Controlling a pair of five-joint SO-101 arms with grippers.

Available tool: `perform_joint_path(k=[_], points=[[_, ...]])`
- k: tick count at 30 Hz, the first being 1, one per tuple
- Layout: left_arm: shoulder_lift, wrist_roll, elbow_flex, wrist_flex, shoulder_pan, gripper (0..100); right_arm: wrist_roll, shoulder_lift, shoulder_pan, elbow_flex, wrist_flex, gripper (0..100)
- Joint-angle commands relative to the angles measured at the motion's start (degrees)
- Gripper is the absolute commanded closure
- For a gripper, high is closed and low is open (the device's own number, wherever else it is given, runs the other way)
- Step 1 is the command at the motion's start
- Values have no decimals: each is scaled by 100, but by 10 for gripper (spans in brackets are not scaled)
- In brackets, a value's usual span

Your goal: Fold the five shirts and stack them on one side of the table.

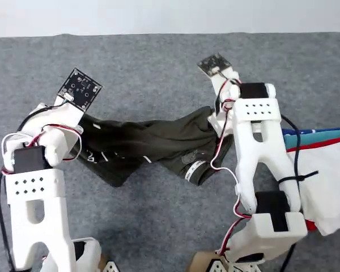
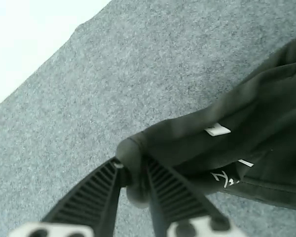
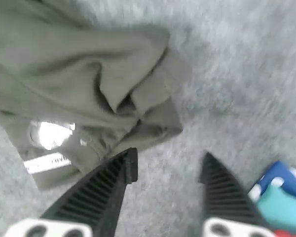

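My left gripper (image 2: 133,180) pinches the dark olive shirt (image 1: 153,144) by an edge to spread it, my right gripper (image 3: 167,170) hanging released beside it.

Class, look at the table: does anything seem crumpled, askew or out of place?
The dark olive fabric shirt is bunched and twisted over the grey felt-covered table, not flat. The left hand pinches one end; the right hand hangs open by the other.

On dark shirt (image 1: 153,144): white print (image 2: 224,178) & white label (image 3: 43,162) w/ dark marks. None legible, too small/blurred to read.
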Motion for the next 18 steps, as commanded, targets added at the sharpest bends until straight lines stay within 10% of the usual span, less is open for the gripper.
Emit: perform_joint_path(k=[1, 18], points=[[0, 9, 31, -132, 62, 997, -62, -180, -154, -422, -365, 653], [-9, 9, 743, -1178, 290, 997, 35, 2765, -892, -2778, -963, 671]])
